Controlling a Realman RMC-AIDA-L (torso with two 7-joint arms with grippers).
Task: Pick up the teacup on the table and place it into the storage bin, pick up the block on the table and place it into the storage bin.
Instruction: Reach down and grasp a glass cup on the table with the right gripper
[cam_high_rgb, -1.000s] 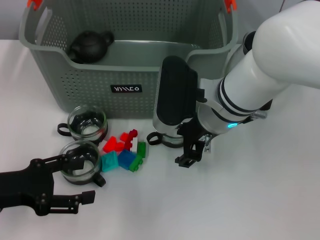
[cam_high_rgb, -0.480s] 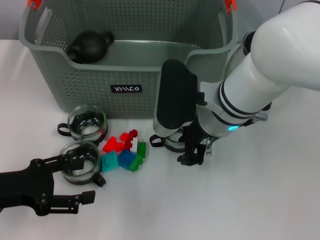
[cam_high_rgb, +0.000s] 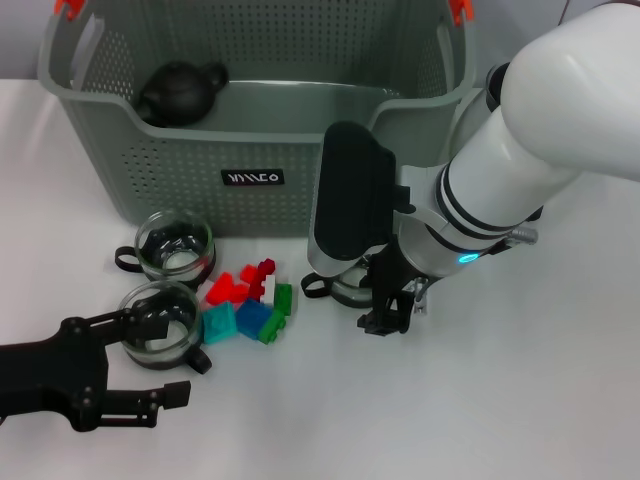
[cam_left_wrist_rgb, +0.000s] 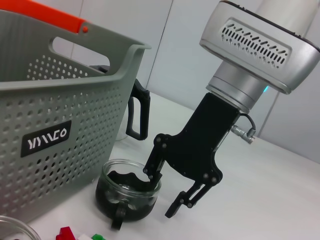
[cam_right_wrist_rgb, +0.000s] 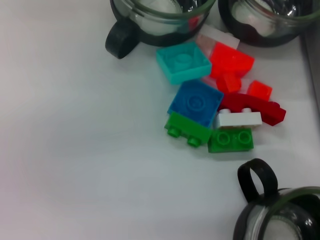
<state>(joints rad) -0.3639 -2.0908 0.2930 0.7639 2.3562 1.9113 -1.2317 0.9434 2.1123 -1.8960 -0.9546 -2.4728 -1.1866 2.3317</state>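
Observation:
A glass teacup (cam_high_rgb: 340, 287) with a black handle stands in front of the storage bin (cam_high_rgb: 180, 170). My right gripper (cam_high_rgb: 366, 306) is open and straddles its rim. In the left wrist view one finger dips inside the teacup (cam_left_wrist_rgb: 127, 192) and the other hangs outside, so the right gripper (cam_left_wrist_rgb: 167, 192) grips nothing. Loose coloured blocks (cam_high_rgb: 250, 300) lie just left of this cup; the right wrist view shows the blocks (cam_right_wrist_rgb: 196, 102) and the cup (cam_right_wrist_rgb: 280, 215). My left gripper (cam_high_rgb: 165, 358) is open at the front left, beside another teacup (cam_high_rgb: 160, 322).
A third glass teacup (cam_high_rgb: 175, 245) stands near the bin's front wall. A black teapot (cam_high_rgb: 180, 92) lies inside the bin at its back left. The bin has orange-red handle clips (cam_high_rgb: 68, 8). White tabletop lies to the right.
My right gripper has shifted a little and narrowed its opening over the teacup by the bin. The left arm, the blocks and the other cups have not moved.

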